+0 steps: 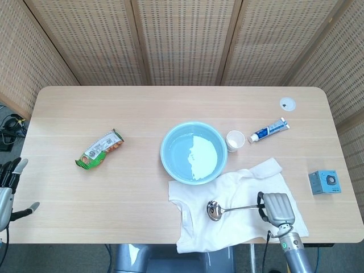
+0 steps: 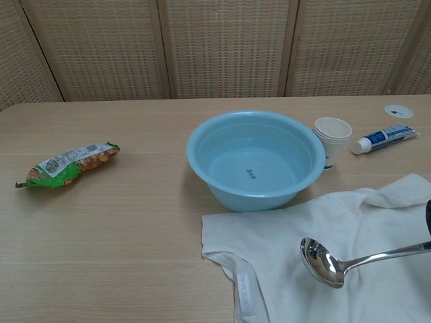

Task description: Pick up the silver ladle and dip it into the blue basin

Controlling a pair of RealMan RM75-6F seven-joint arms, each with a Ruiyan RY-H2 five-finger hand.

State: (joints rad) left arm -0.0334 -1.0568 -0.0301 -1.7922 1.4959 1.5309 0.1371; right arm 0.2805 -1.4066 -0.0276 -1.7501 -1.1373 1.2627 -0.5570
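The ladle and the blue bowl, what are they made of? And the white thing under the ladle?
The ladle looks like polished metal, probably steel: its bowl mirrors the room. The blue basin seems to be smooth plastic, with an even colour and a soft sheen. The white shirt is cloth, likely cotton; it wrinkles and has stitched hems.

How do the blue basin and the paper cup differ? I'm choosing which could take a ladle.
The blue basin is wide and shallow; the paper cup is narrow and tall. The basin is light blue, the cup white. The basin's mouth looks far broader than the silver ladle bowl; the cup's looks barely wider. Both stand upright and open-topped on the table.
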